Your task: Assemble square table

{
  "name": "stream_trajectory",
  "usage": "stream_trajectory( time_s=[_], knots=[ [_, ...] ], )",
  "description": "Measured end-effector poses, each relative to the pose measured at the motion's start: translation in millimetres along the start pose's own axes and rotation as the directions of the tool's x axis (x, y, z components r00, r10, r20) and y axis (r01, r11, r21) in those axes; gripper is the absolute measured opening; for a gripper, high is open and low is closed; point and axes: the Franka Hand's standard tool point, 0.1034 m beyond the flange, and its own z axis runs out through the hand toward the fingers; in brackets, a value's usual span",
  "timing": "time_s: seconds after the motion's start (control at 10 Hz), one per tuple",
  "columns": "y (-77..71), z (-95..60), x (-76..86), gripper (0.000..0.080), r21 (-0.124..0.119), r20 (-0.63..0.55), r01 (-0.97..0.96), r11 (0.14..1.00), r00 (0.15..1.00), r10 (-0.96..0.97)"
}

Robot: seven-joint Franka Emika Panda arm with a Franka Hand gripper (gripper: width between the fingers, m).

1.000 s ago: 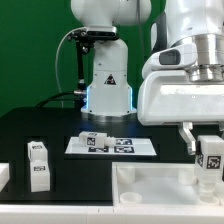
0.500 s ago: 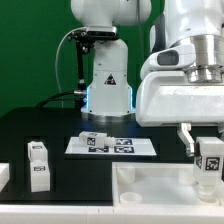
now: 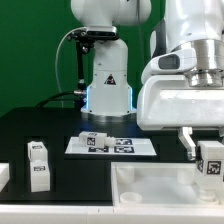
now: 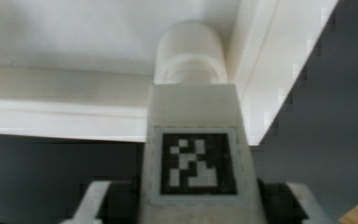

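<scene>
- The jaws are closed on a short white plastic block leg (image 4: 194,120). In the wrist view the gripper (image 4: 188,205) has a finger against each side of it, and the leg's black-and-white square tag faces the camera.
- Over the last second the gripper and its leg (image 3: 212,165) have drifted slightly downward. The grip looks unchanged.
- The leg hangs upright over the white plastic square top (image 3: 150,172), a tray with a raised rim, near its corner at the exterior view's right. I cannot tell whether its lower end touches the top.
- In the wrist view a rounded white form (image 4: 194,55) sits against the rim just past the leg's end. This is probably the seat being aimed for.
- The small shift reads as fine alignment before seating, and the leg does not look fixed yet.
- Further out nothing has moved. A second white block leg (image 3: 92,140) lies on its side on the marker board (image 3: 130,147), and two more white legs lie on the black table (image 3: 40,130).
</scene>
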Motion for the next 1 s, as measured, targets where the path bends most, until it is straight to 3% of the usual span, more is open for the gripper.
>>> stream_trajectory(
  time_s=[0.8, 0.9, 1.0],
  knots=[
    [-1.4, 6.3, -2.2, 0.0285, -0.010, -0.052, 0.013, 1.000, 0.999, -0.013],
    [-1.4, 6.3, -2.3, 0.0345, -0.010, -0.052, 0.013, 1.000, 0.999, -0.013],
    [-1.4, 6.4, -2.3, 0.0518, -0.010, -0.051, 0.013, 1.000, 0.999, -0.013]
  ],
)
